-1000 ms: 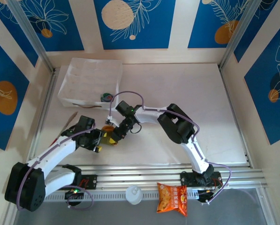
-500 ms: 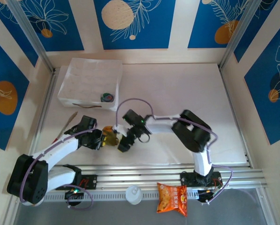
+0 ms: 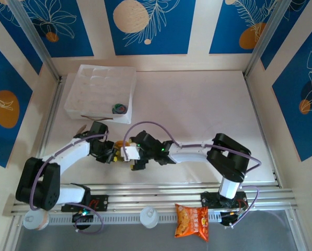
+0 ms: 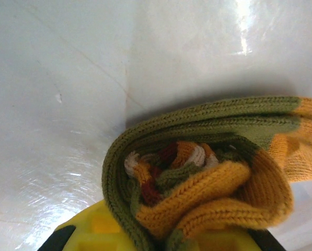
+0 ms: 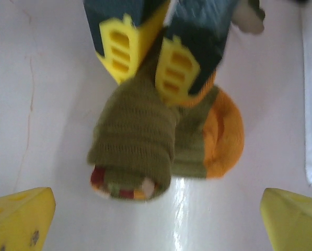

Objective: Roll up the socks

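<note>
Left jaws squeezed tight on the rolled olive-brown sock, right jaws wide open near it, holding nothing, white tray with one small dark round thing inside

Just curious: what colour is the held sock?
Olive-green sock with an orange heel; the right wrist view shows it best.

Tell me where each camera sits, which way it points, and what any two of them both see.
Top: above and behind the robot, looking down on the table; left arm and right arm show whole, left gripper and right gripper meeting.
Left wrist: looks down along its own yellow fingers at the olive sock they clamp.
Right wrist: faces the left gripper from opposite; its own open yellow fingertips sit at the bottom corners.
Shared: both wrist views show that sock.
</note>
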